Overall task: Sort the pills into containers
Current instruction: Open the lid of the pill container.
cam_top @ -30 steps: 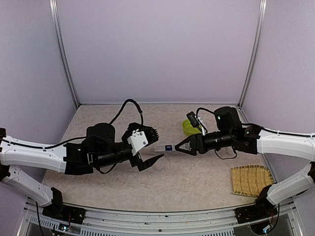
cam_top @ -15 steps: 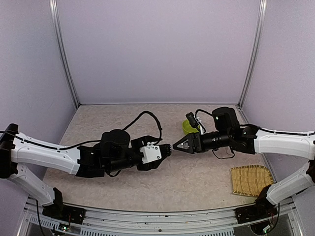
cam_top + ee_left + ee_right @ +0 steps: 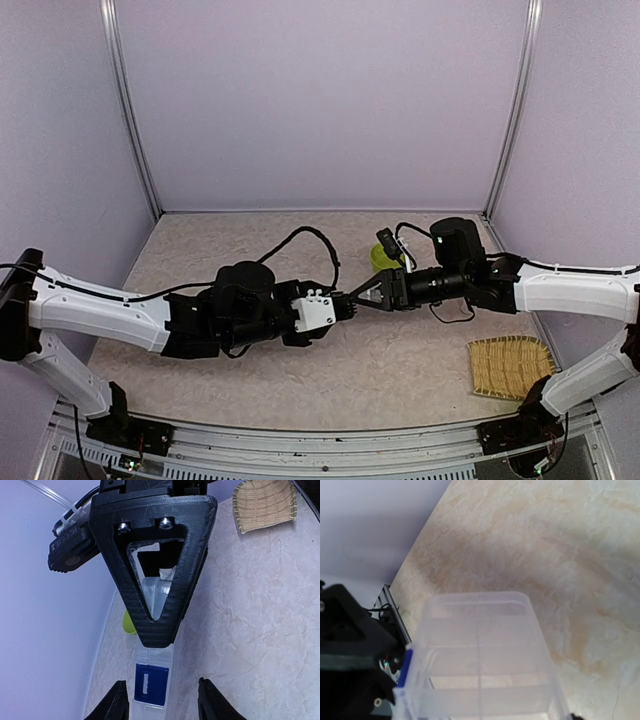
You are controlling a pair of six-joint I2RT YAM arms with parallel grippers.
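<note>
While the right claw (image 3: 355, 298) pinches one end of the box (image 3: 151, 680), the left claw (image 3: 164, 702), spread, straddles the other.

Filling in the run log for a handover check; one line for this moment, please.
phase: mid-air handover | right gripper: holding pill box | left gripper: open, flanking its free end

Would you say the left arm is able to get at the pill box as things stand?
Probably yes: the pill box's free end lies between the left gripper's fingers, and the right gripper holds only the far end.
</note>
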